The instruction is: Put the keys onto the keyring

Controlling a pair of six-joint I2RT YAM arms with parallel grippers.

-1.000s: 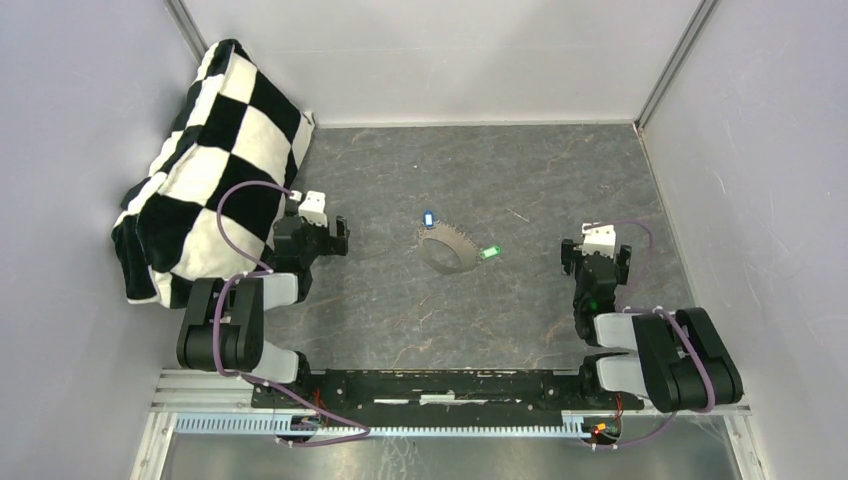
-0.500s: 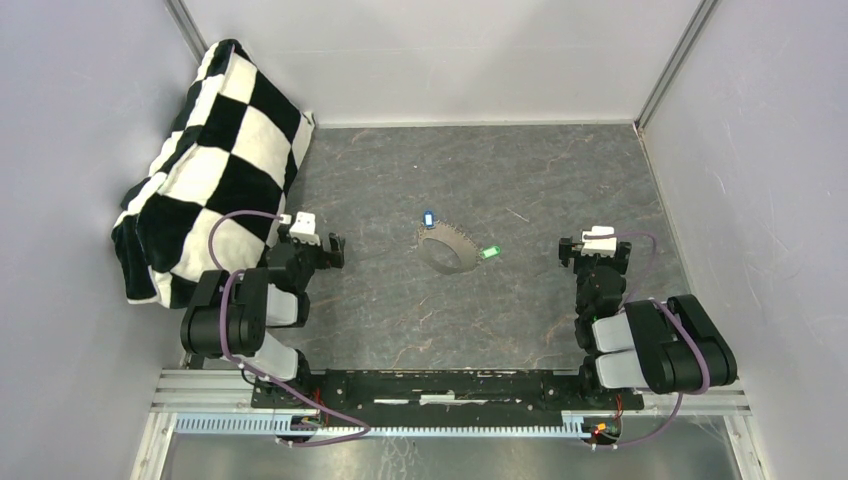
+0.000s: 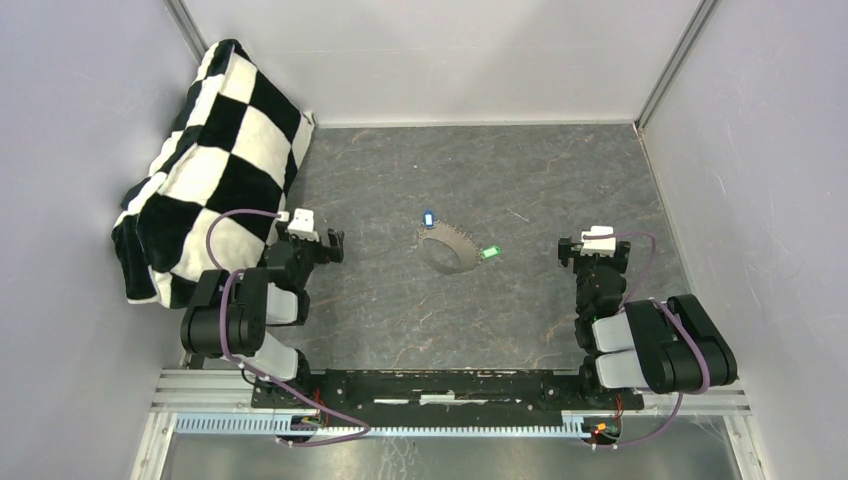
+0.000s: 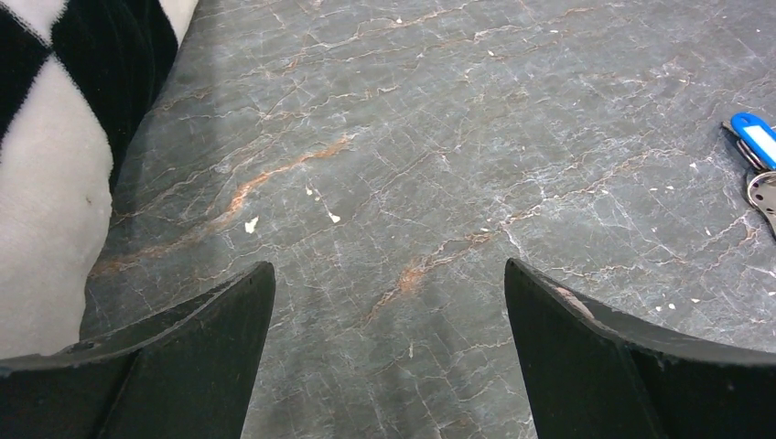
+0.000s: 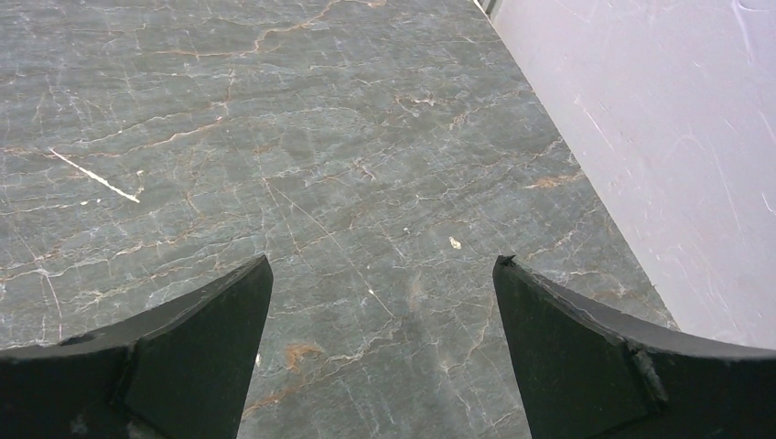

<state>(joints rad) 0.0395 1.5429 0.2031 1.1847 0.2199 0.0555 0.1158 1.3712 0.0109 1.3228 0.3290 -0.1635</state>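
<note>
The keyring [image 3: 447, 250], a thin grey beaded oval loop, lies flat on the dark marbled table near the middle. A blue-headed key [image 3: 428, 218] rests at its far edge and also shows at the right border of the left wrist view [image 4: 756, 139]. A green-headed key [image 3: 489, 253] lies at the loop's right side. My left gripper [image 3: 328, 243] sits low to the left of the loop, open and empty [image 4: 389, 274]. My right gripper [image 3: 594, 245] sits low to the right of it, also open with bare table between its fingers [image 5: 382, 267].
A black-and-white checkered cushion [image 3: 215, 150] leans in the back left corner, close behind the left arm, and fills the left edge of the left wrist view [image 4: 55, 183]. Pale walls [image 5: 659, 137] enclose the table on three sides; the right wall is near the right gripper.
Both arms shifted slightly over the first half second, then held still. The keys and keyring have not moved.
</note>
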